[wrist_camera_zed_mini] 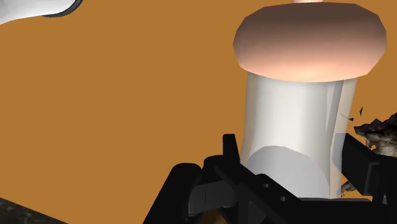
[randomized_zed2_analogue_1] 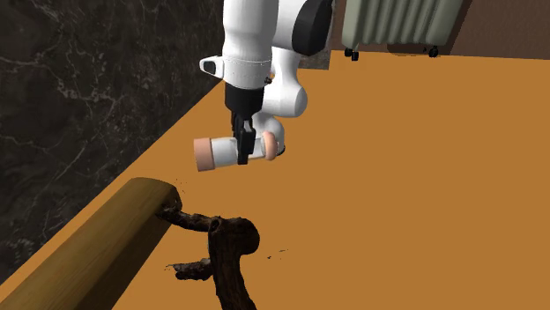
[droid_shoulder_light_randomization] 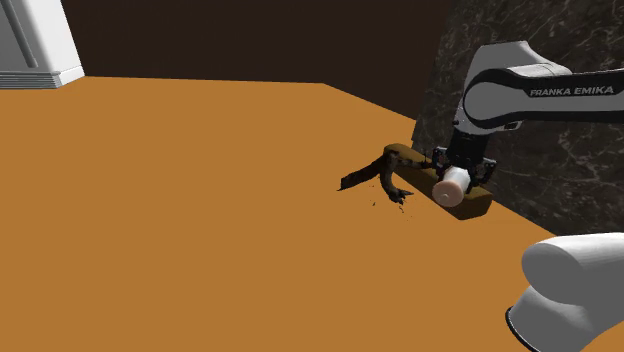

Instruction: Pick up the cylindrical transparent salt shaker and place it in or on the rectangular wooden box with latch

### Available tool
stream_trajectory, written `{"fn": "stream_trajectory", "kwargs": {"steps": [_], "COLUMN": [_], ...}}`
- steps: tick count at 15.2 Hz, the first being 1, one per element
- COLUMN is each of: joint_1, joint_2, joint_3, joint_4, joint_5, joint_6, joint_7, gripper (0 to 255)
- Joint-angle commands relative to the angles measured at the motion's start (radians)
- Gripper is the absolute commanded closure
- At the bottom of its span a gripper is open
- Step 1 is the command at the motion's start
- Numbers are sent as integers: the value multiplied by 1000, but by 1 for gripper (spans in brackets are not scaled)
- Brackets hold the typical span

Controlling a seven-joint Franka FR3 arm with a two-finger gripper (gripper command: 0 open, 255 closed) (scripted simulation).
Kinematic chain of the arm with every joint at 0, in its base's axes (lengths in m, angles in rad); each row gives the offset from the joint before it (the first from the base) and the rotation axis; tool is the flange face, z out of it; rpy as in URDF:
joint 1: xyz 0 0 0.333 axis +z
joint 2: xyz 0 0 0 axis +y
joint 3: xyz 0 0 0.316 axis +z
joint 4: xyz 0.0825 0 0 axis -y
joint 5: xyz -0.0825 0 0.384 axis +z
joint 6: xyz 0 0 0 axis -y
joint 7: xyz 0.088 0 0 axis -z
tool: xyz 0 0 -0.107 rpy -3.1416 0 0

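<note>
Gripper pinching the salt shaker mid-body, shaker level in the air, whitish cylinder with pinkish caps, near the box along the floor's wall edge, box partly covered and cut off, gnarled dark branch beside it.

Light lies flat and even across the orange floor. The marble wall beside my arm is dim. My arm shows bright white, shaded grey underneath. The cap of the shaker glows pale near the body, darker beyond.
</note>
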Motion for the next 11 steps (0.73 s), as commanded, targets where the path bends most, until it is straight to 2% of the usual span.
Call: {"fn": "stream_trajectory", "kwargs": {"steps": [1,2,11], "joint_1": [-2,-3,-125], "joint_2": [0,0,338], "joint_3": [-4,-5,-78], "joint_4": [27,33,224], "joint_5": [-4,-5,-108], "joint_6": [-27,-33,123], "joint_7": [-2,-3,-102], "gripper": [255,255,255]}}
